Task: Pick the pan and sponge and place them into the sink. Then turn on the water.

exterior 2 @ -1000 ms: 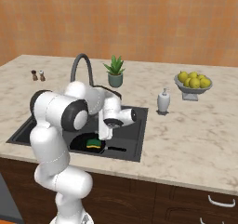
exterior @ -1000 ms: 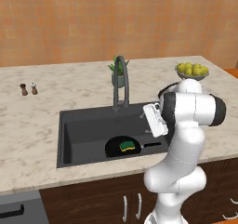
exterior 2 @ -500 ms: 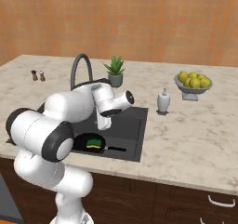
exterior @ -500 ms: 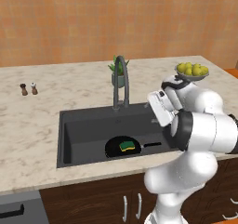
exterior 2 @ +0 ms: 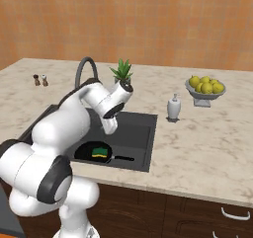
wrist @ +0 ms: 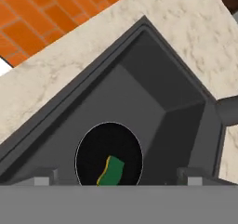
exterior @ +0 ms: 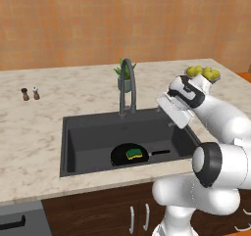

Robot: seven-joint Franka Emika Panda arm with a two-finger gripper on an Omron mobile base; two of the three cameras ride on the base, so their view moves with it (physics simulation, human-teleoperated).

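Since a second ago, the white arm has been swung upward and its elbow lowered, so that the gripper (exterior: pixel 172 113) is now held higher above the right part of the sink (exterior: pixel 88 132), near the tall arched faucet (exterior: pixel 127 85). Both task items are seen already resting in the basin: the pan (exterior: pixel 128 155) lies on the sink floor toward the front, its long thin handle pointed to the right, and the sponge (exterior: pixel 133 154) is set inside the pan, green layer up. In the hand view the pan (wrist: pixel 109 151) is framed directly below, with the sponge (wrist: pixel 111 172) partly hidden by the gripper's grey body. The fingers are poorly shown in the base views, but they appear spread wide apart with nothing held between them. No blue stream is seen under the faucet. On the marble counter (exterior 2: pixel 207 133), a potted plant (exterior 2: pixel 122 73) is placed behind the sink, a soap dispenser (exterior 2: pixel 173 107) stands just right of it, a bowl of lemons (exterior 2: pixel 205 88) sits farther right, and two small shakers (exterior 2: pixel 40 79) are left at the far left.
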